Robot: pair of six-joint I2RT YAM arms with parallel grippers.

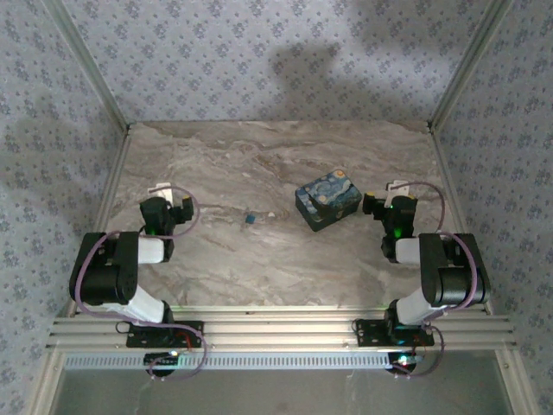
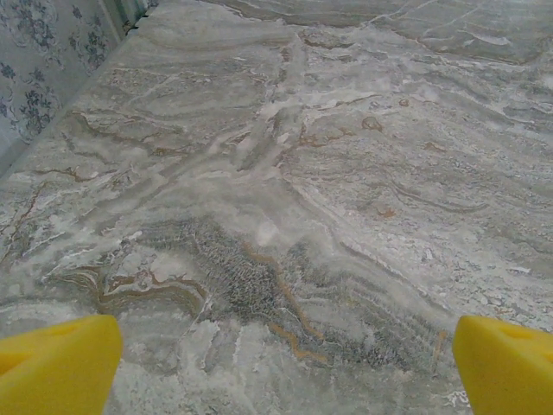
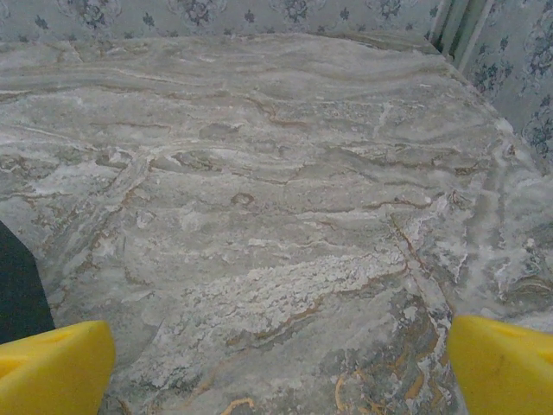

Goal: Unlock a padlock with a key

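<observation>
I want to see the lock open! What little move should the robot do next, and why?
Probably swing the open left gripper rightward toward the key: it lies loose on the table, apart from the padlock, and that gripper holds nothing.

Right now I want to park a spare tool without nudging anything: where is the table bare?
Bare: the far table from back wall to padlock, and the near strip between the arm bases. Crowded: the middle row, left gripper, key, padlock, right gripper close beside it.
</observation>
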